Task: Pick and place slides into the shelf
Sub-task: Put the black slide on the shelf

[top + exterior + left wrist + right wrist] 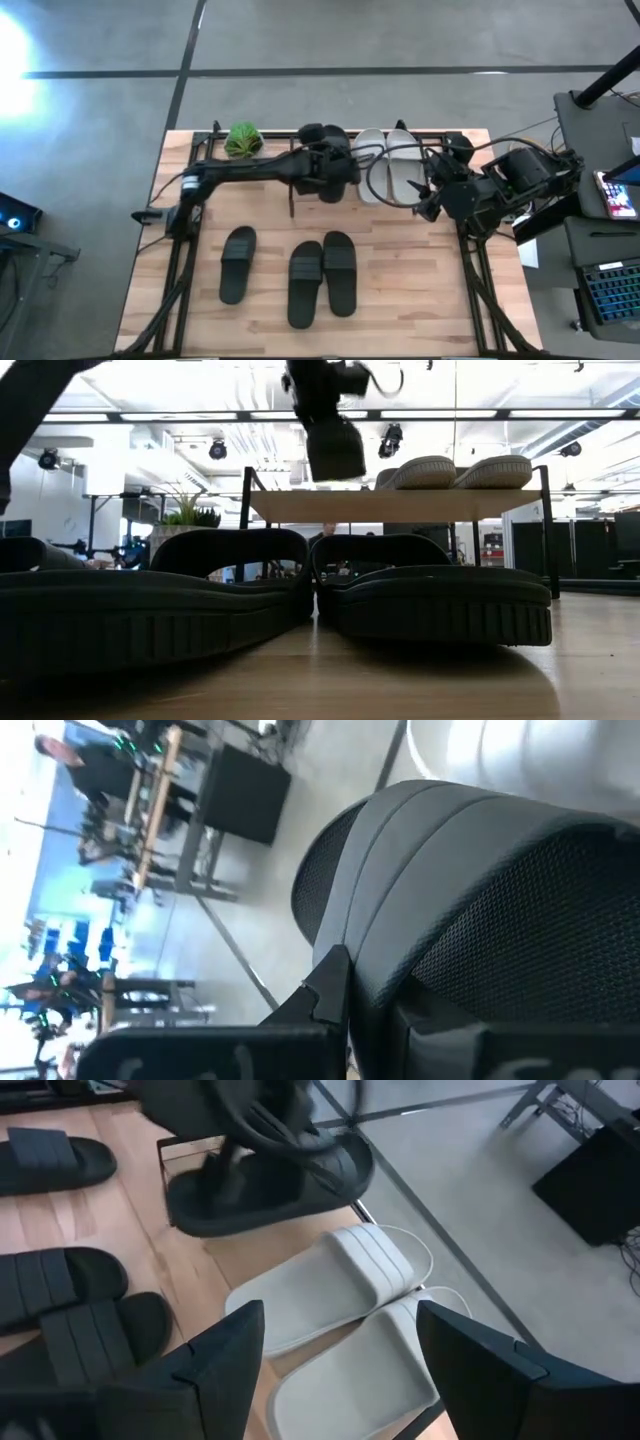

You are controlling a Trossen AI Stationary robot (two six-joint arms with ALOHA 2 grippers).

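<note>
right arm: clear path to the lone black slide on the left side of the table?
Probably not. The right gripper is open by the grey slides, but the lone black slide lies far across, beyond the black pair.

Shelf (270, 134) top: grey slides (392, 165) fill its right part, left gripper (335, 170) with black slide (330, 150) crowds the middle. Left of the shelf is a green plant (243, 140). Bare tabletop (400, 280) right of the three black slides (290, 270).

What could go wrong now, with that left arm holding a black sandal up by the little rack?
Judging from the pictures, two risks:
1. The left gripper holds a black slide close beside the grey pair on the shelf; setting it down could nudge them.
2. The open right gripper waits right by the grey pair, so the arms might bump.
</note>
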